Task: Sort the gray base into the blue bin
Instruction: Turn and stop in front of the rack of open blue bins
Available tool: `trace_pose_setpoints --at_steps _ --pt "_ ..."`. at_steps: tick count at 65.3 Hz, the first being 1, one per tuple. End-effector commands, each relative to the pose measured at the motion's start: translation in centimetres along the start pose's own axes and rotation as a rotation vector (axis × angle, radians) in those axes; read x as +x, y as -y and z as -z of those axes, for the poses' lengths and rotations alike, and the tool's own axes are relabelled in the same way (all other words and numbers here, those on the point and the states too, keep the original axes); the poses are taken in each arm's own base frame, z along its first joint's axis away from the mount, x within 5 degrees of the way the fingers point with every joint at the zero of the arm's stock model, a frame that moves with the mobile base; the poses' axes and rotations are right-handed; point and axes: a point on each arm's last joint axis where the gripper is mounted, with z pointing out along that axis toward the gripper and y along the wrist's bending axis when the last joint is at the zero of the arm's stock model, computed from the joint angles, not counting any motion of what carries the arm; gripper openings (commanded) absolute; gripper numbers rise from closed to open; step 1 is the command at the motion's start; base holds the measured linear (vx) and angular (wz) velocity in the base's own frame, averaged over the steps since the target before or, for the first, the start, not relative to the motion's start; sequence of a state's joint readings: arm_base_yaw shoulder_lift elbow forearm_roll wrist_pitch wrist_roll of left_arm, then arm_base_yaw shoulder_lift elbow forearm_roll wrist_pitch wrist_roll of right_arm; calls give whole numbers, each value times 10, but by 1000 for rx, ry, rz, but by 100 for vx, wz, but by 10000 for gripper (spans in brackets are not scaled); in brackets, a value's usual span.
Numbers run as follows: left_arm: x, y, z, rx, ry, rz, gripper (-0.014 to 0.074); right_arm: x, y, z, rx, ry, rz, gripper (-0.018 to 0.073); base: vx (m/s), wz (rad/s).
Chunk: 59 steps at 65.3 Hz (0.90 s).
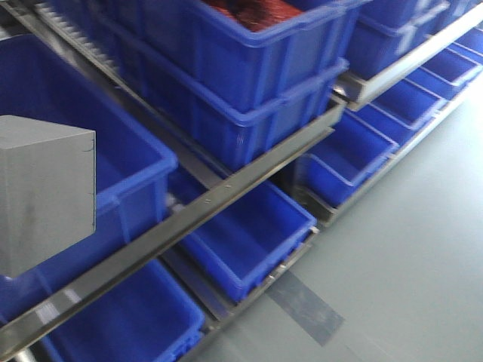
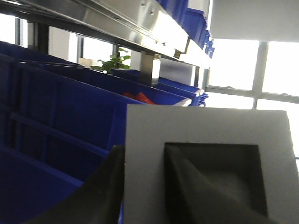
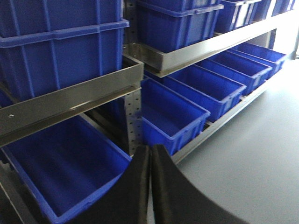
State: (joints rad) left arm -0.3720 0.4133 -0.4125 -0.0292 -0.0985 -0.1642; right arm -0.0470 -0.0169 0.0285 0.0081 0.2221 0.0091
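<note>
The gray base (image 1: 41, 192) hangs at the far left of the front view, in front of a large blue bin (image 1: 132, 215) on the middle shelf. In the left wrist view the gray base (image 2: 145, 135) fills the lower right, its dark square recess facing the camera. My left gripper (image 2: 144, 154) is shut on it, one finger against the outer wall and the other inside the recess. A blue bin (image 2: 56, 116) stands just behind it. My right gripper (image 3: 150, 148) is shut on nothing, above the floor edge by the low bins.
Steel shelf rails (image 1: 226, 192) run diagonally between the rows. Stacked blue bins (image 1: 249, 83) sit above, one holding red items (image 1: 256, 11). More open bins (image 1: 249, 234) line the bottom row beside gray floor (image 1: 407, 249). A metal upright (image 3: 133, 116) stands between low bins.
</note>
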Motion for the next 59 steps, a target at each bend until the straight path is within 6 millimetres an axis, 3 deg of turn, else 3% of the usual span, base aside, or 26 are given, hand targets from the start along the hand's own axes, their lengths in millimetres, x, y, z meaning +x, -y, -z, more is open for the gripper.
trace_pose_setpoints --at_steps 1,59 --pt "-19 4 1 27 130 13 20 -7 0 0 1 73 17 -5 17 65" --pt "-19 4 1 27 130 13 20 -7 0 0 1 73 17 -5 14 59"
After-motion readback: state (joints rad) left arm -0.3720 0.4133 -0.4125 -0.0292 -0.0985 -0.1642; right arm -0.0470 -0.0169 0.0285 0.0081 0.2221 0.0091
